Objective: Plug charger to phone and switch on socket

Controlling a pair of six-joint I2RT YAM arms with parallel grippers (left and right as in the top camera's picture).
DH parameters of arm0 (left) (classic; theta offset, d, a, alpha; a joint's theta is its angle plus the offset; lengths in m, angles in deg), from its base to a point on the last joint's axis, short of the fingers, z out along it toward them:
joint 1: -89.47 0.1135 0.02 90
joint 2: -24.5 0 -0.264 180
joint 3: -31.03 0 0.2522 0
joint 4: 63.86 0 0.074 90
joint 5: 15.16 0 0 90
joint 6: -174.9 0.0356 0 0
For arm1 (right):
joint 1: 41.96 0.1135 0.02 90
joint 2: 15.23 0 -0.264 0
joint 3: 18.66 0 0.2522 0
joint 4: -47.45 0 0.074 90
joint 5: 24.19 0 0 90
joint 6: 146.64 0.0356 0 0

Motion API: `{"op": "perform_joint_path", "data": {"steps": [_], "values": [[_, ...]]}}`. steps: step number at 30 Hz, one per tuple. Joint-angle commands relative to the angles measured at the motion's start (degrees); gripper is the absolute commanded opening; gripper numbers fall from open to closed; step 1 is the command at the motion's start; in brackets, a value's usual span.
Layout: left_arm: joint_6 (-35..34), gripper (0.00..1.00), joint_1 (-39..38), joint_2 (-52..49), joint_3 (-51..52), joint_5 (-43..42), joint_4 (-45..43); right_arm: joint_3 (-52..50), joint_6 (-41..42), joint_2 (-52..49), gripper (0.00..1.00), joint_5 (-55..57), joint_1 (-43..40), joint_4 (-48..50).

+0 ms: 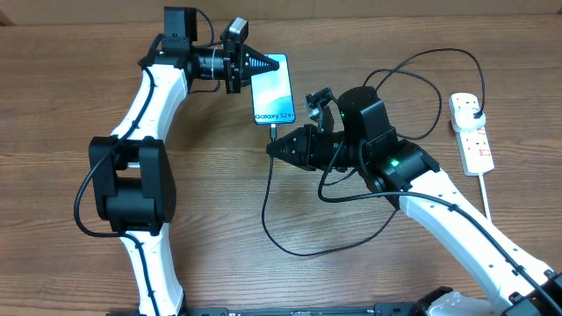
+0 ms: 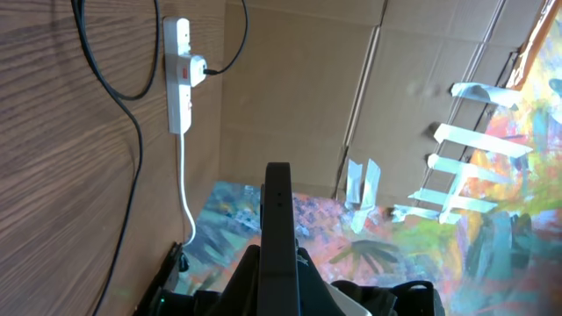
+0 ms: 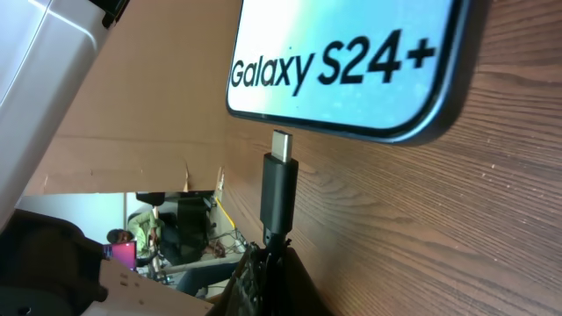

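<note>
The wooden surface (image 1: 211, 263) carries the socket. Two white-and-black arms reach in from 6 o'clock.

The left arm (image 1: 154, 96) runs up the 9 o'clock side and bends toward 3 o'clock at the top. The right arm (image 1: 457, 211) comes in from 5 o'clock and points toward 9 o'clock.

The socket (image 1: 474, 140) lies flat near the 3 o'clock edge, its long axis running roughly 12 to 6, well apart from the phone. Its white cord leaves from the 6 o'clock end. We see red switches (image 2: 184, 73) on it but cannot read their position. A white plug with a black cord (image 1: 475, 113) sits in the outlet nearest 12 o'clock.

The phone (image 1: 274, 88) is held screen up in the air, off the surface's centre towards 12 o'clock. Its blue screen shows "Galaxy S24+".

The left gripper (image 1: 262, 63) has its fingers closed to a point with the phone held between them. The tip is over the 12 o'clock part of the phone's screen.

The right gripper (image 1: 274, 149) sits just at 6 o'clock of the phone, its fingers (image 3: 263, 281) clamped on the charger (image 3: 279, 189) behind the connector. The cable loops loosely over the surface between the right gripper and the plug.

In the right wrist view the bare metal tip is in line with the phone's bottom edge. It is right at that edge and fully visible. We cannot tell whether it touches.
</note>
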Motion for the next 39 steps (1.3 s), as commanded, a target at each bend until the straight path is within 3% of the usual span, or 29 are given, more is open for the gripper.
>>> {"op": "perform_joint_path", "data": {"steps": [1, 39], "values": [[-0.37, 0.04, 0.63, 0.15, -0.96, -3.28, -0.24, -0.46, 0.2, 0.63, 0.04, 0.39, -0.22, 0.37], [0.46, 0.04, 0.66, 0.15, -0.98, -4.48, -0.28, -0.46, 0.2, 0.63, 0.04, 0.55, -0.2, 1.22]]}}
